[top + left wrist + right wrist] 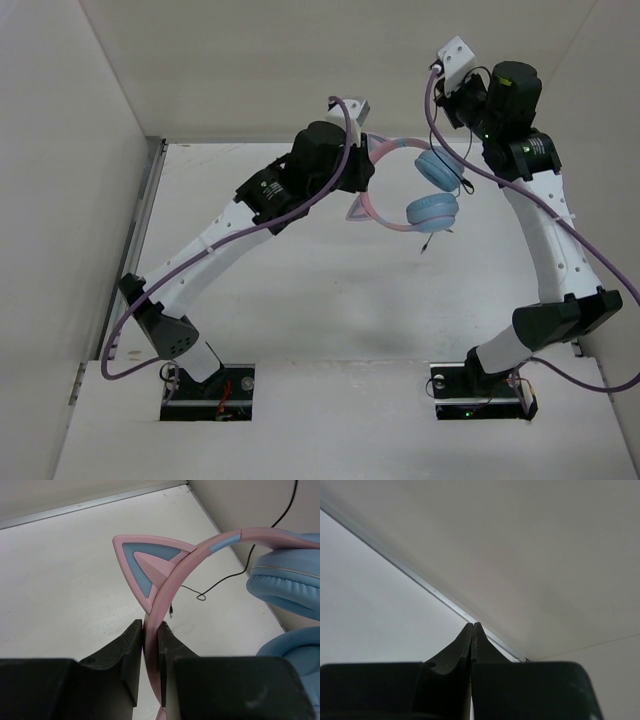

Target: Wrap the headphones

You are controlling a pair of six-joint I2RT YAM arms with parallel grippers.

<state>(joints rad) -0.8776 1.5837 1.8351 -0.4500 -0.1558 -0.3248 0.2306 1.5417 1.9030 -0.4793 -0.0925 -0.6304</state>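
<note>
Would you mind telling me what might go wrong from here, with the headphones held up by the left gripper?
1. The left gripper pinches only the thin pink headband beside a cat ear, with both blue ear cups off to one side. The headphones may pivot or slip.
2. The thin black cable hangs loose with a small loop and passes near the right arm, so it may snag.

left end effector (150, 645) | clamped on headphones (210, 550) headband | cat ear upright

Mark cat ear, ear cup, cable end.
cat ear (150, 570), left wrist view, middle of its face.
ear cup (285, 587), left wrist view, blue cushion.
cable (171, 611), left wrist view, loose end.
</note>
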